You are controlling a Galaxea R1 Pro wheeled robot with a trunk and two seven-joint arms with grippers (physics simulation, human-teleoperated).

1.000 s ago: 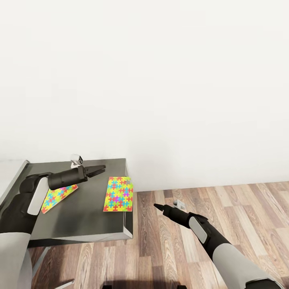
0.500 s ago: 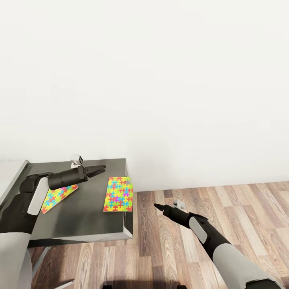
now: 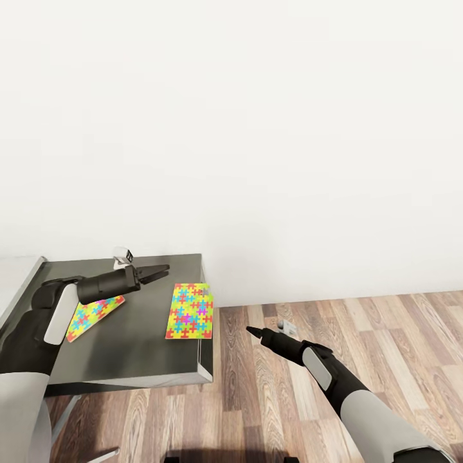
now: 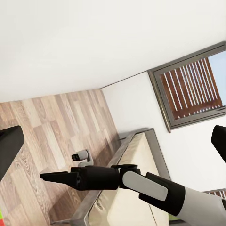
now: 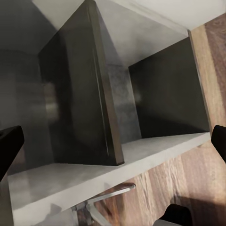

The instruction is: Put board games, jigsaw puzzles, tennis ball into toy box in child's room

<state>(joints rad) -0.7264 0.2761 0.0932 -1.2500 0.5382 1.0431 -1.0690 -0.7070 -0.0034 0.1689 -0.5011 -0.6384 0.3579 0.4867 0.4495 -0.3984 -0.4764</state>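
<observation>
Two jigsaw puzzles lie flat on the dark grey cabinet top. One puzzle sits by the top's right edge. The other puzzle lies further left, partly hidden under my left forearm. My left gripper hovers open above the top, between the two puzzles and nearer the wall. My right gripper hangs open over the wood floor, to the right of the cabinet; its dark fingertips frame the cabinet's dark underside. The bed with its beige mattress shows in the left wrist view.
A small white and black camera on my left gripper shows against the back of the cabinet top. The pale grey table top joins it at the left. A small grey camera on my right gripper shows against the floor by the white wall. A dark-framed window is above the bed.
</observation>
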